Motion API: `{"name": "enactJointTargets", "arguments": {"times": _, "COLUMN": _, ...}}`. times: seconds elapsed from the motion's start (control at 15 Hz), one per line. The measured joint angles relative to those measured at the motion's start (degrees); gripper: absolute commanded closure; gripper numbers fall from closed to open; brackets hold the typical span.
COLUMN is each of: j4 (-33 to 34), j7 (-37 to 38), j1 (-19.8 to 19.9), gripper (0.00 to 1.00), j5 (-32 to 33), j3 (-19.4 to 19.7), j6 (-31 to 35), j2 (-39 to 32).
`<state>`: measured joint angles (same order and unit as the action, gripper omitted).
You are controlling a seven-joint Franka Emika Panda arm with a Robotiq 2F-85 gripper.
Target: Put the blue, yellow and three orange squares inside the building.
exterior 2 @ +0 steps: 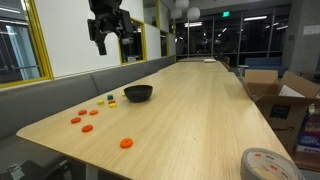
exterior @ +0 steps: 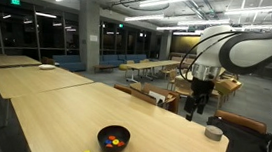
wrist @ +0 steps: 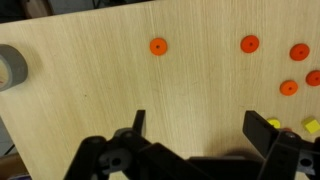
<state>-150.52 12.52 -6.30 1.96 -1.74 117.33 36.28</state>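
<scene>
Nothing resembling a building shows, and the only container is a black bowl (exterior: 112, 147) that already holds a few orange and blue pieces, while five orange discs (wrist: 158, 46) and two yellow pieces (wrist: 311, 126) lie loose on the worktop (exterior 2: 190, 110), so I judge most of the job is left. The claw (exterior 2: 113, 42) hangs high above them, jaws apart and empty. A tape roll (exterior 2: 265, 165) near the worktop's edge carries reddish print too small to read, and no other writing is legible.

Exteriors across table (exterior: 62, 109) — wrist downward
</scene>
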Motion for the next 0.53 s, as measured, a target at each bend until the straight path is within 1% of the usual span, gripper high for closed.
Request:
{"name": "enactJointTargets", "arguments": {"times": 0.27, "j4": -4.4, "j7": 0.2, "j1": 2.1, "gripper": 0.0, "j5": 0.0, "j3": -0.1, "j6": 0.1, "j2": 6.6}}
{"name": "enactJointTargets", "arguments": {"times": 0.53, "j4": -7.1, "j7": 0.5, "j1": 3.3, "gripper": 0.0, "j5": -0.9, "j3": -0.2, "j6": 0.1, "j2": 10.0}}
